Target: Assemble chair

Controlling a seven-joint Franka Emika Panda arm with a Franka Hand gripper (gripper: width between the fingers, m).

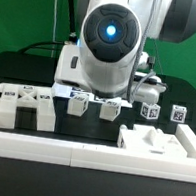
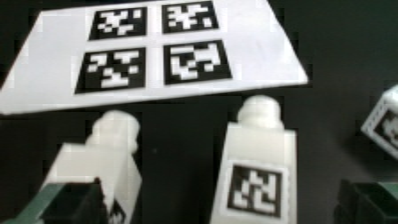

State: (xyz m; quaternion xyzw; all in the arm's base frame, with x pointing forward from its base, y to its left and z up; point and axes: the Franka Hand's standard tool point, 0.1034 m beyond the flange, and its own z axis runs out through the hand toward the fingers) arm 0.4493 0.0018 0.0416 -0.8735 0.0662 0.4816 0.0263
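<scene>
The jaws stand wide apart and hold nothing. In the wrist view both dark fingertips show, with white posts between them.

Two white chair posts lie just ahead of the jaws, side by side but apart, within the span of the fingertips. The plain post lies close to one fingertip. The tagged post, which carries a square black-and-white tag on its upper face, lies nearer the other. Both point their rounded ends away from the jaws, toward the marker board. The board lies beyond them and shows four tags set in a square. A third tagged part, cut off by the frame, sits outside the span of the jaws, past the tagged post.

In the exterior view the arm hangs low over the two posts and hides the jaws themselves. Well out to one side of the jaws, on the exterior view's left, rests a wide chunky part. On the exterior view's right stand two small tagged blocks. Next to them, closer to the border rail, sits a larger blocky part.
</scene>
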